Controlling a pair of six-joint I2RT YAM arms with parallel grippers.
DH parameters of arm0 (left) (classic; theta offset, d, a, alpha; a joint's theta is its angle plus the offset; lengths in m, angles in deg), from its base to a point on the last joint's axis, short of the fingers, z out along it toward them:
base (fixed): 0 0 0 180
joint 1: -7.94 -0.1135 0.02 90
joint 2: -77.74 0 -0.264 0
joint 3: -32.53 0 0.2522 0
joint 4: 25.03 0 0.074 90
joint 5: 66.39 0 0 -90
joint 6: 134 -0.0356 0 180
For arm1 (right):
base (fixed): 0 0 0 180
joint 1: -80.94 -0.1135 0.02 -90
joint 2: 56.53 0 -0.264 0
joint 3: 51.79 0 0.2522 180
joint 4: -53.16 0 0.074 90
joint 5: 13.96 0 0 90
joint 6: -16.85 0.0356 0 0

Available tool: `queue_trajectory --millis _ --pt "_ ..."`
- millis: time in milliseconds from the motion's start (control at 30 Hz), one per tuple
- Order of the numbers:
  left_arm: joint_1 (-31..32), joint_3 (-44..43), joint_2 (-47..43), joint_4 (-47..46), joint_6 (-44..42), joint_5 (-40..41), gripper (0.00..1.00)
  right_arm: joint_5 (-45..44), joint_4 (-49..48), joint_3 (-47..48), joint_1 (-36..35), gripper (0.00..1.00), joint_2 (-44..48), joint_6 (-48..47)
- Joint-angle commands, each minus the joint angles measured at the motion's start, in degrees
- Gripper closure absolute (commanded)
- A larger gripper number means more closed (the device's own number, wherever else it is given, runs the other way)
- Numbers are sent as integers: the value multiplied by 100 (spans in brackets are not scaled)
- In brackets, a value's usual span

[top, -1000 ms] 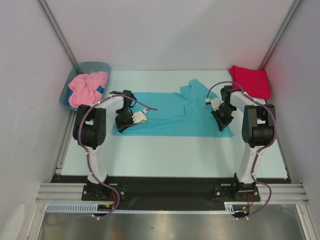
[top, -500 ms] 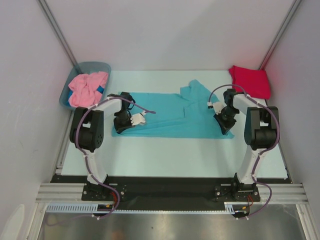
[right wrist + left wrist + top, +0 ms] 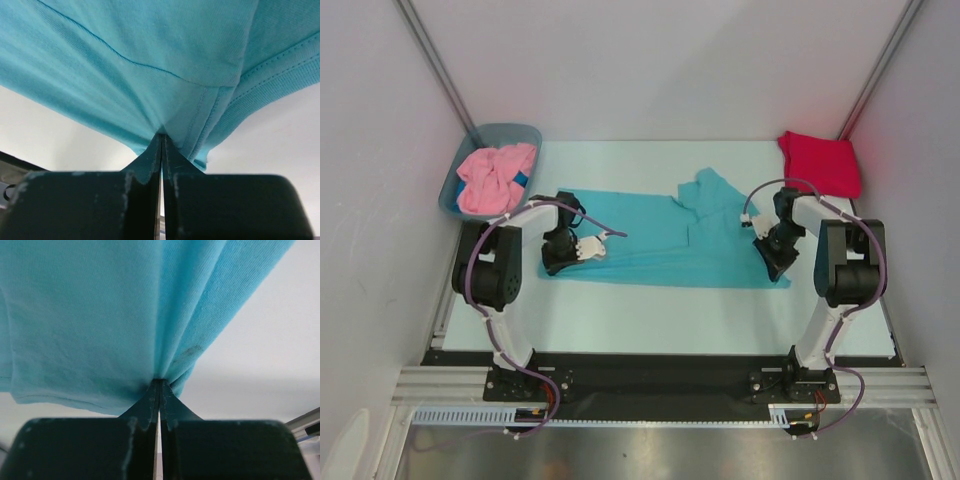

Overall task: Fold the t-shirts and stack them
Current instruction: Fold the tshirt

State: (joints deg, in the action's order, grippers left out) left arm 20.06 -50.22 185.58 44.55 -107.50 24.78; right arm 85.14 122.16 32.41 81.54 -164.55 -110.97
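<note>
Turquoise t-shirt (image 3: 650, 250) mid-fold, clamped by left end effector (image 3: 159, 385) and right end effector (image 3: 161, 137); red t-shirt (image 3: 820, 160) looks folded at 1 o'clock, pink t-shirt (image 3: 495, 175) pending at 10

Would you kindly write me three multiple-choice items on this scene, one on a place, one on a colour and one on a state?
1. Where does the pink t-shirt lie?
A. In the grey-blue tub at the far left
B. On the far right corner of the table
C. Flat between the two arms

2. What colour is the spread t-shirt between the arms?
A. Crimson red
B. Turquoise
C. Pink

3. What is the left claw doing?
A. Standing open above the cloth
B. Shut on the spread t-shirt
C. Shut on nothing

Answers:
1 A: the pink cloth sits bunched inside the tub.
2 B: the cloth reads turquoise in all three views.
3 B: the left wrist view shows the claw closed, with a fold of the cloth gathered at its tip.
</note>
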Motion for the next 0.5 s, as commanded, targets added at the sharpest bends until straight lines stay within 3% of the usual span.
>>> queue_trajectory --millis 0,267,467 --pt "-272 474 212 948 -118 156 100 -541 575 -293 177 100 141 -190" --pt "-280 396 -16 1046 -136 111 100 -620 645 -408 265 100 405 -305" --pt "-280 -965 -245 1449 128 -273 100 -366 874 470 221 100 467 -217"
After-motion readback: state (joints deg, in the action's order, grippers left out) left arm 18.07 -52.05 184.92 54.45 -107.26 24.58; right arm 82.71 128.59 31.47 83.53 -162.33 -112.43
